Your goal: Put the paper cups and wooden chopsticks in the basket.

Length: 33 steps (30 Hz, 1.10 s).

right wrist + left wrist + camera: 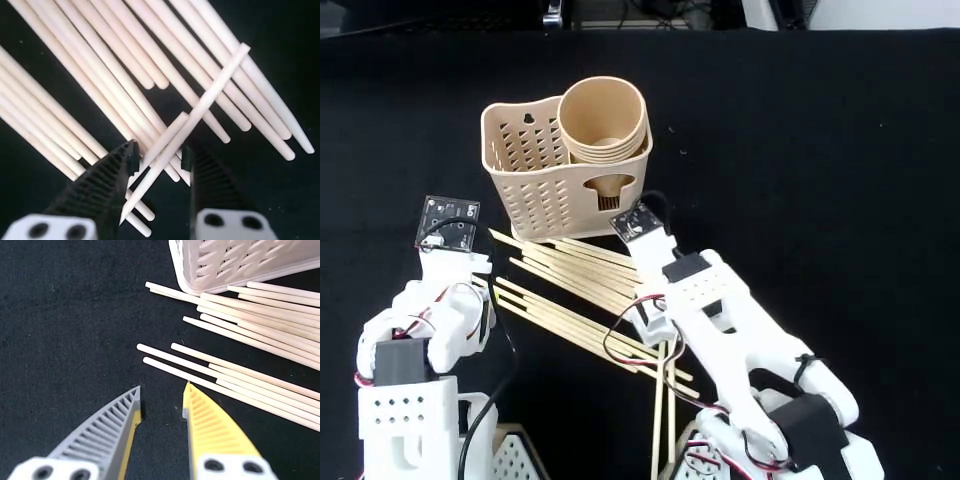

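Right gripper [160,150]: its jaws are part way open. Two crossed sticks lie in the gap. I think it is not pinching them yet, but that is hard to see.
Left gripper [162,390]: open and holding nothing. It hangs over the black table [820,200], just near the left ends of the sticks.
Wooden chopsticks [570,290]: lots of them lie flat on the table, on the near side of the basket [535,190]. The farthest ones touch the foot of the basket.
Which way they point: most run long-ways from far left to near right. Their round, thick ends are on the left. Their thin ends are on the right. A few by the right arm run near to far and cross the others.
How they will handle: they look light, stiff and smooth. They could roll or slip out of the jaws. Grabbing one near its middle should keep it from tipping. A stick that lies on top of the pile looks easiest to take.
Paper cups [603,120]: a stack of them stands in the right part of the basket, mouth up. That part of the job looks done.
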### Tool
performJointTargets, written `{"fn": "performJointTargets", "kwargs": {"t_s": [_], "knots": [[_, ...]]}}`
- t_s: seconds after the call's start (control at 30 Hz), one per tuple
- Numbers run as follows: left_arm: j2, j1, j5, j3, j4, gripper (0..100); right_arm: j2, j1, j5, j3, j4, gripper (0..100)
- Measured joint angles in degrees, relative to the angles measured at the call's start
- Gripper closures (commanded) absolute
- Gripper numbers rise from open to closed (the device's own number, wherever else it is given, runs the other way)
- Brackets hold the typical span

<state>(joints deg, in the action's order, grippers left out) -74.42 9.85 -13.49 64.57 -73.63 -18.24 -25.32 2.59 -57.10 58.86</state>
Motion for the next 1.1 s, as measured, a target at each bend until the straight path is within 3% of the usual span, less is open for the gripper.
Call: {"fn": "performJointTargets", "kwargs": {"t_s": [0.13,0.3,0.83,1.1], "knots": [[0.0,0.0,0.0,0.0,0.0,85,1.1,0.0,0.0,0.0,-0.1,85.1],[0.0,0.0,0.0,0.0,0.0,85,1.9,0.0,1.9,0.1,-0.4,98.8],[0.0,0.0,0.0,0.0,0.0,85,1.7,0.0,4.5,0.1,-0.2,98.6],[0.0,0.0,0.0,0.0,0.0,85,-9.5,0.4,7.6,0.5,5.0,98.6]]}}
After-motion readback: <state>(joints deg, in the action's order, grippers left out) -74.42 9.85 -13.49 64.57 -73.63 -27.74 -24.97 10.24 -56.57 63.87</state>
